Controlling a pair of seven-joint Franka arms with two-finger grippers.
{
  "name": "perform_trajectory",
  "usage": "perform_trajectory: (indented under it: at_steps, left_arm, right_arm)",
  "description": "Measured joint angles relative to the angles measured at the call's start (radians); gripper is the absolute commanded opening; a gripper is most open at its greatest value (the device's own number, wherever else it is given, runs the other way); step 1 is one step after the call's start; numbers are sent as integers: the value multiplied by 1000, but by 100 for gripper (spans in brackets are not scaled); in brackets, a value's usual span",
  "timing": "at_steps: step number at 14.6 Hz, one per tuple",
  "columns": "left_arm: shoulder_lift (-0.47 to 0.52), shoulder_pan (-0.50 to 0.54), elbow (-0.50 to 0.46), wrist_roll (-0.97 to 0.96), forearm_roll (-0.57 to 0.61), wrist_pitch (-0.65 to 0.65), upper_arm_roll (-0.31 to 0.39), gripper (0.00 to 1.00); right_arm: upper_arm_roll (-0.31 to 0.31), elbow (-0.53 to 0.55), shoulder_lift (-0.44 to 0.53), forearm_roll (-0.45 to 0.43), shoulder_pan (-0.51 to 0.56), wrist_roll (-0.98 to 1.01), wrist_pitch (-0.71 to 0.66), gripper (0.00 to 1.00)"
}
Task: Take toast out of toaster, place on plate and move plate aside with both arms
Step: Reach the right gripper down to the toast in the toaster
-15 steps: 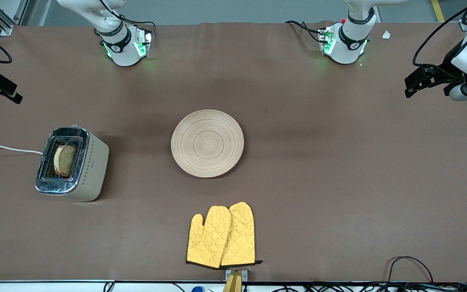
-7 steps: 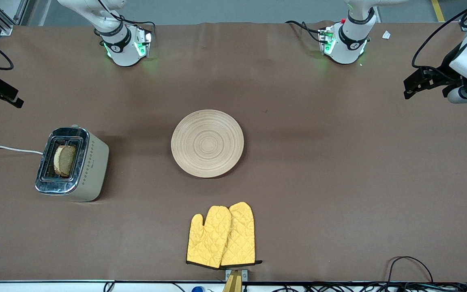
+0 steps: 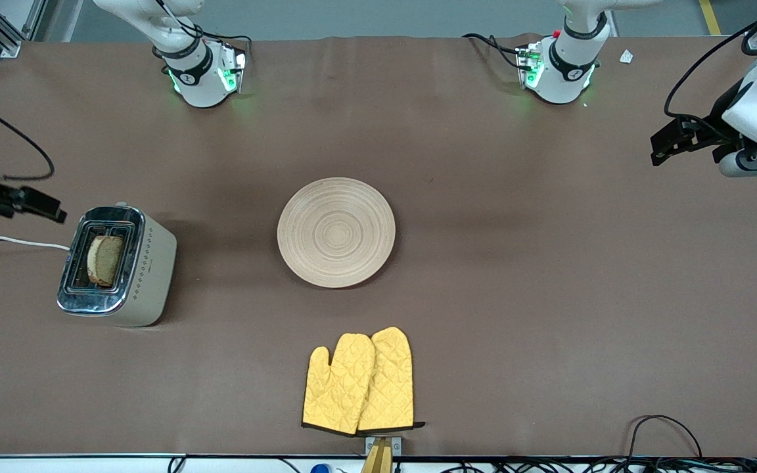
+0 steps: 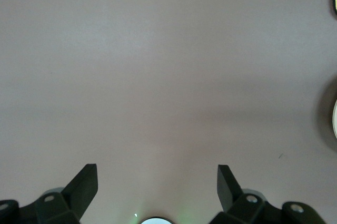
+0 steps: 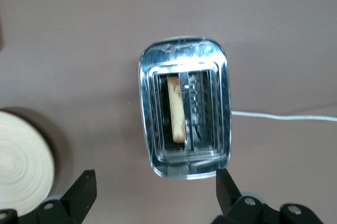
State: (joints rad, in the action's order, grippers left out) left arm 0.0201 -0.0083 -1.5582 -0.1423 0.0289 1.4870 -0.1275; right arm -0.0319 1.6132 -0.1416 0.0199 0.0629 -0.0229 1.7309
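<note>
Toast position: the toast point(image 5: 177, 109) stood on edge in one slot of the toaster point(image 3: 117, 265), at the right arm's end of the tabletop point(image 3: 549, 276).
Nearer arm: the right gripper point(image 5: 155, 192) was still moving down, well above the toaster, fingers wide and empty.
Long axis: in the right wrist view the slice ran crosswise to the way the fingers close, so no wrist turn seemed needed.
Left gripper point(image 4: 157, 184): fingers wide, empty, waiting over bare tabletop.
Toast look: light brown, darker crust.
Plate point(image 3: 336, 232): mid-tabletop, bare.

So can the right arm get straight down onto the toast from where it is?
Probably yes. The right gripper hangs open above the toaster, the toast stands upright in one slot, and nothing covers it. The shiny slot edges leave a narrow way in, though.
</note>
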Motion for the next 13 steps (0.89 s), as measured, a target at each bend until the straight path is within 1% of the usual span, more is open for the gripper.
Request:
perform_trajectory:
  at_steps: [2,4,5,6,7,8,9,10,11,13]
  left_arm:
    - [-3,0,0,0,0,0,0,100]
    - [-3,0,0,0,0,0,0,100]
    - [-4,1,0,0,0,0,0,100]
    - [-4,1,0,0,0,0,0,100]
    - [-4,1,0,0,0,0,1,100]
    - [-4,1,0,0,0,0,1,100]
    - [-4,1,0,0,0,0,1,100]
    - [-4,2,0,0,0,0,1,100]
    - [-4,3,0,0,0,0,1,100]
    - [-4,4,0,0,0,0,1,100]
  right_arm:
    - [0,3,-82,0,4,6,60,100]
    - [0,3,-159,0,13,13,93,100]
    - [0,3,-191,0,17,16,99,95]
    - [0,5,-217,0,22,21,100,84]
    - [0,9,-237,0,28,24,99,68]
    - [0,15,-251,0,33,31,97,49]
    - [0,23,-256,0,36,43,94,38]
    - [0,26,-257,0,36,60,87,29]
    - [0,26,-255,0,36,76,82,22]
    - [0,25,-253,0,36,90,80,14]
